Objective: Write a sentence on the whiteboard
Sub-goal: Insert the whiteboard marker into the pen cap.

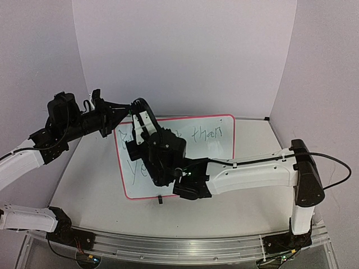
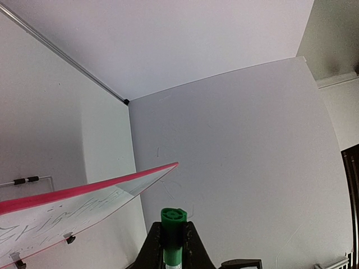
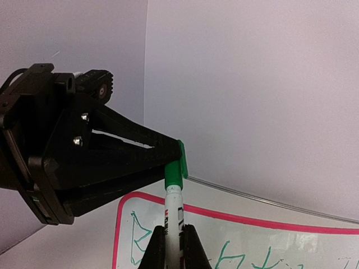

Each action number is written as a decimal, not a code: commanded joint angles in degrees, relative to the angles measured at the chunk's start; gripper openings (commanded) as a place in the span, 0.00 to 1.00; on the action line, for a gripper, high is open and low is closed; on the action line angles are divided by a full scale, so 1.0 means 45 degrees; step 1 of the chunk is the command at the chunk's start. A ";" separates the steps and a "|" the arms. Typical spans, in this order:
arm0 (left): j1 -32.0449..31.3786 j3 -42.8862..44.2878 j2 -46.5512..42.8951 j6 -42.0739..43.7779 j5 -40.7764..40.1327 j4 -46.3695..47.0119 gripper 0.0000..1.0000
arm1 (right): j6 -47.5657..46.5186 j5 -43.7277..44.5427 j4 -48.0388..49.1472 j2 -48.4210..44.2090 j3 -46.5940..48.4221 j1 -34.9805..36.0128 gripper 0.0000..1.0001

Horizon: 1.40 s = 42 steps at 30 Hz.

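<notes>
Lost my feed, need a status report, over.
Left gripper shut on green cap. Right gripper shut on marker, tip at the cap. Sentence on whiteboard, partly hidden by right arm.

A pale grey tabletop (image 1: 84, 185) is seen, closed in by lavender walls (image 1: 185, 56) at the back and both sides and edged along its near side by an aluminium rail (image 1: 185, 246). On it the whiteboard (image 1: 216, 148) is propped up at a slant, toward the back, its far long edge close to the rear wall and its red-pink frame set slightly askew. A small black clip (image 1: 160, 199) is seen on the near long edge, and only part of the green sentence (image 1: 203, 134) is shown from above.
</notes>
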 commanded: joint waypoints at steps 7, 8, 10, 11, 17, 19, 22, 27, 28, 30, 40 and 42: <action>-0.0137 -0.0264 -0.0222 -0.0035 0.0709 0.0860 0.00 | -0.0358 -0.0231 0.0585 0.0592 0.1118 -0.0433 0.00; -0.0137 -0.0283 -0.0224 -0.0013 0.0744 0.0906 0.00 | -0.0358 -0.0239 0.0585 0.0614 0.1149 -0.0463 0.00; -0.0137 -0.0326 -0.0228 0.0037 0.0803 0.0962 0.00 | -0.0358 -0.0270 0.0585 0.0648 0.1209 -0.0528 0.00; -0.0138 -0.0367 -0.0241 0.0053 0.0813 0.0980 0.00 | -0.0358 -0.0295 0.0585 0.0663 0.1228 -0.0561 0.00; -0.0145 -0.0577 -0.0356 0.0081 0.0924 0.1155 0.00 | -0.0321 -0.0439 0.0612 0.0712 0.1297 -0.0749 0.00; -0.0152 -0.0592 -0.0378 0.0109 0.0966 0.1179 0.00 | -0.0297 -0.0452 0.0608 0.0741 0.1326 -0.0823 0.00; -0.0156 -0.0590 -0.0390 0.0147 0.1022 0.1198 0.00 | -0.0284 -0.0488 0.0613 0.0809 0.1421 -0.0922 0.00; -0.0182 -0.0655 -0.0380 0.0161 0.1167 0.1335 0.00 | -0.0251 -0.0550 0.0605 0.0925 0.1565 -0.1083 0.00; -0.0198 -0.0669 -0.0371 0.0178 0.1193 0.1360 0.00 | -0.0247 -0.0566 0.0605 0.0949 0.1596 -0.1109 0.00; -0.0233 -0.0678 -0.0353 0.0211 0.1241 0.1398 0.00 | -0.0221 -0.0611 0.0607 0.1000 0.1646 -0.1173 0.00; -0.0362 -0.0767 -0.0294 0.0326 0.1328 0.1602 0.00 | -0.0221 -0.0735 0.0612 0.1219 0.1912 -0.1445 0.00; -0.0400 -0.0777 -0.0266 0.0344 0.1373 0.1672 0.00 | -0.0224 -0.0779 0.0609 0.1265 0.1982 -0.1490 0.00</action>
